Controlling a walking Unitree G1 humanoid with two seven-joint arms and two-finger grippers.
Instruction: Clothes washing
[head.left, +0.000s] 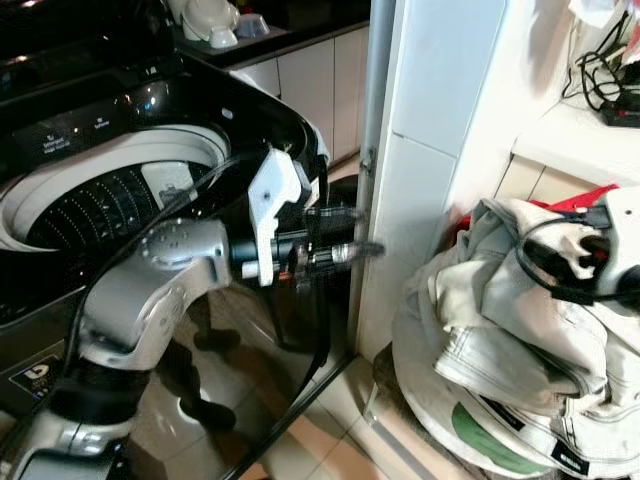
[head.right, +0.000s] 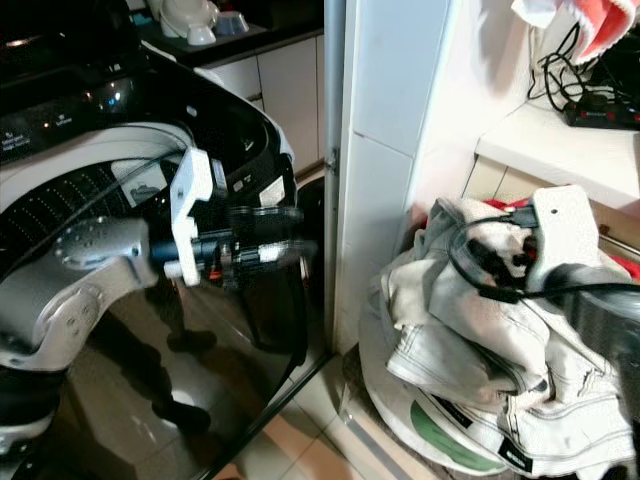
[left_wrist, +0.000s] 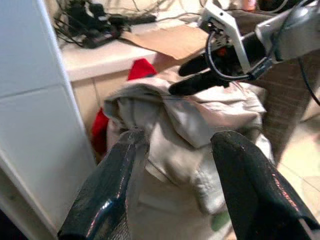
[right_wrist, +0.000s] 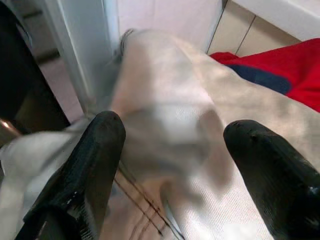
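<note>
Black and glossy, the top-loading washing machine (head.left: 120, 130) stands at far left with its lid up and the perforated drum (head.left: 95, 205) exposed. The left gripper (head.left: 345, 250) is held level in front of the machine's right corner, reaching toward the white pillar (head.left: 420, 170); its wrist view shows the jaws set wide with nothing between them. Right of the pillar, the off-white garment (head.left: 500, 320) is heaped on top of the laundry pile, with a red cloth (left_wrist: 140, 70) behind it under the shelf (head.left: 575, 140). The right gripper (right_wrist: 175, 145) sits directly above the heap, jaws wide, fingertips (right_wrist: 102, 135) straddling a raised fold but not yet closed on it. For a sound pickup, lower the right gripper until both fingers sink into the fold, then close fully; a shallow pinch on loose fabric would likely slip. Lift high enough to free trailing fabric before swinging left to the drum.
</note>
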